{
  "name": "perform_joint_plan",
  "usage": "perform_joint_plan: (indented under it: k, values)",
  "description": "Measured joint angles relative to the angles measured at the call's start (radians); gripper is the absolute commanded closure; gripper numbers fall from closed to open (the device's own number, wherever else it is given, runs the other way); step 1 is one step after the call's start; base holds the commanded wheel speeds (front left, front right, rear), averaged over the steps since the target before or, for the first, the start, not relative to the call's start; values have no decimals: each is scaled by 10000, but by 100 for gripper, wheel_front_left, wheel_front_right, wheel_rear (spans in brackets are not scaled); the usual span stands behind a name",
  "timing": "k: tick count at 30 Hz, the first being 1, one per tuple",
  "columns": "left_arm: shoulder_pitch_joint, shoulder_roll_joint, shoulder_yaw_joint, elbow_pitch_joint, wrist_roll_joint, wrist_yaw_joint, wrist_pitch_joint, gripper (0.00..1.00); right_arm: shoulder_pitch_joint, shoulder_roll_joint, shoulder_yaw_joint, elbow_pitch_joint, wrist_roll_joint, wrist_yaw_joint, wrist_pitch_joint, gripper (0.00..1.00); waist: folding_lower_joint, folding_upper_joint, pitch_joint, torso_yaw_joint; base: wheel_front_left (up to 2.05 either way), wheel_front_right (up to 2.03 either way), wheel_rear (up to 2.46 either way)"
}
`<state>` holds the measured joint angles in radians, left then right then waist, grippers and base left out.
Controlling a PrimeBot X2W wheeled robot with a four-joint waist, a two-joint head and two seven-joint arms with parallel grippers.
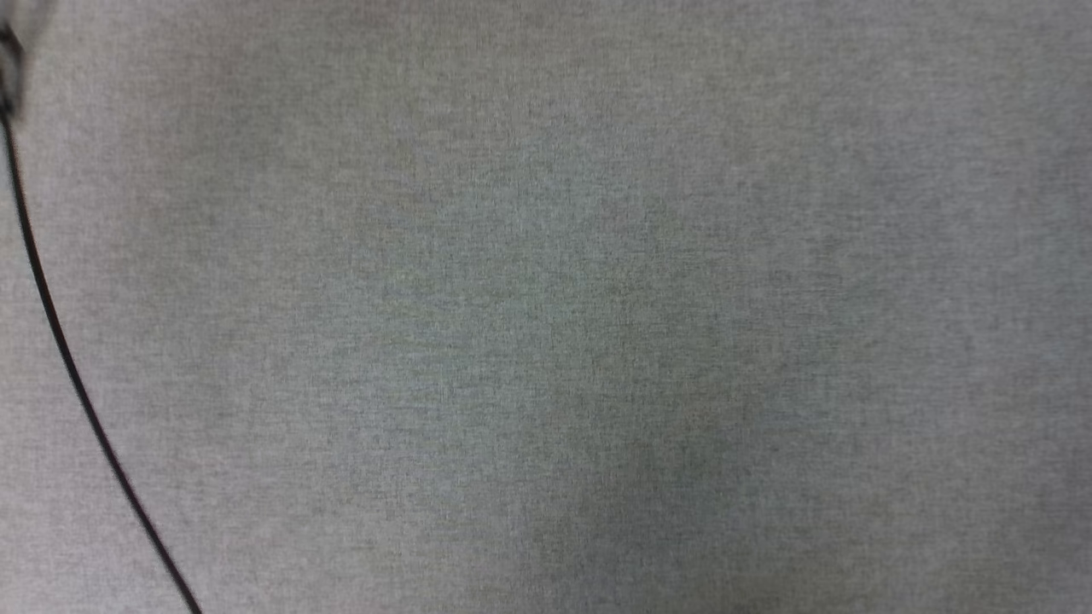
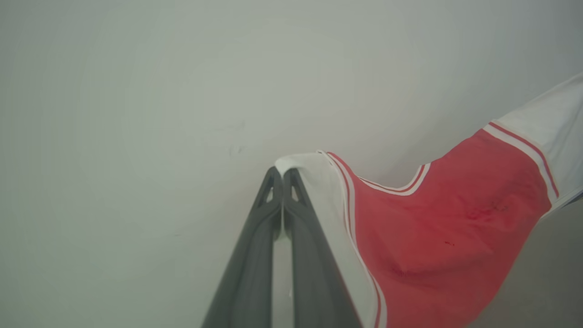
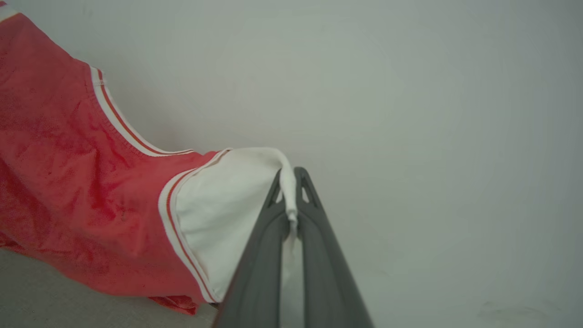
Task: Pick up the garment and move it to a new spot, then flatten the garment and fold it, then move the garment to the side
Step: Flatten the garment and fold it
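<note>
Left gripper [image 2: 283,173], from its wrist, I see clamped on a white sleeve of the garment [image 2: 432,218]. From right wrist, right gripper [image 3: 289,175] pinches the other white sleeve. Head view gives grey fabric [image 1: 597,298] and a black cable [image 1: 53,315].

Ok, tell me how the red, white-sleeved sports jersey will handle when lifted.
The red sports jersey with white short sleeves is probably very floppy: it sags and creases between the left gripper and right gripper. It seems light, since thin pinches of sleeve carry it. It may slip; only little cloth is pinched.
</note>
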<state>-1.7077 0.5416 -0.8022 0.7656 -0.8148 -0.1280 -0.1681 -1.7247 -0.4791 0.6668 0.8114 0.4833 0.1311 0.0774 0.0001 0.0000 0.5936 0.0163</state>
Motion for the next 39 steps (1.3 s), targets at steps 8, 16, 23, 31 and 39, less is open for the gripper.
perform_joint_plan:
  k: [8, 16, 23, 31, 39]
  values:
    - [3597, 161, -403, -222, -907, -10, -771, 100, 2674, 309, 940, 378, 1164, 0, -1248, 100, -1, 0, -685, -87, 0, 0, 0]
    - [7313, 245, -585, -1471, -1204, 240, -920, 100, 5930, -531, 1923, -389, 2410, 0, -1837, 100, -2, 0, -1902, 16, 0, 0, 0]
    - [10216, 738, -391, -2510, -1542, 654, -936, 100, 8610, -1007, 2514, -1237, 3007, 0, -2029, 100, -3, 0, -3068, 18, 0, 0, 0]
    - [12772, 1206, -472, -3141, -1799, 1218, -951, 100, 11236, -1605, 2311, -1753, 3281, -2, -2311, 100, -5, 0, -4310, -102, 0, 0, 0]
    - [14655, 1687, -94, -4010, -2222, 1743, -949, 100, 14028, -2309, 1507, -2752, 3248, 0, -2140, 100, -5, 0, -5296, -141, 0, 0, 0]
